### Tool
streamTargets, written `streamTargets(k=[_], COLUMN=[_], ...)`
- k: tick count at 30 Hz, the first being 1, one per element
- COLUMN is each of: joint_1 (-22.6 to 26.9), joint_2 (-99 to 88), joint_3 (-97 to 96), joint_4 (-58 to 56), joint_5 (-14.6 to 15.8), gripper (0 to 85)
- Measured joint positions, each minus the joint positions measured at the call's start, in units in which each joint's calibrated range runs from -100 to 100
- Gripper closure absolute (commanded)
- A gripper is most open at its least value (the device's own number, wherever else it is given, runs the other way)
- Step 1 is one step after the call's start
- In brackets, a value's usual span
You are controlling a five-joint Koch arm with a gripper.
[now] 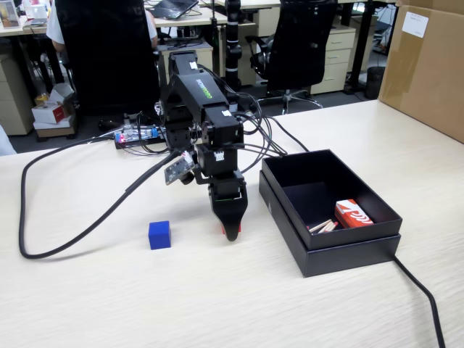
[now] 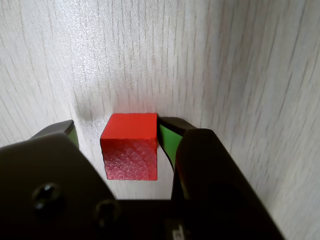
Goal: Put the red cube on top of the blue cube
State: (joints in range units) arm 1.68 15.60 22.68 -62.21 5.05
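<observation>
Where claw (image 2: 117,131) straddles, red cube (image 2: 130,145) touches one jaw.

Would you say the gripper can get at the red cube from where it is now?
Probably yes: in the wrist view the red cube already sits between the open gripper jaws, touching the right one, with a gap on the left and nothing blocking.

Fixed view faces arm across table (image 1: 87,304); wrist view looks down close, probably sharing the red cube (image 2: 131,145).
</observation>
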Motion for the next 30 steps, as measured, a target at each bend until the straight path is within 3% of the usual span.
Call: streamTargets(k=[4,14,30], joint_1=[-0.24,-0.93,-5.18], joint_2=[0.00,-2.98,-43.24], joint_3=[0.00,-0.37,-16.52], joint_4=[2.25,5.11,5.27], joint_5=[-0.68,-1.86,-3.61], gripper=[82.2,83.0,83.0])
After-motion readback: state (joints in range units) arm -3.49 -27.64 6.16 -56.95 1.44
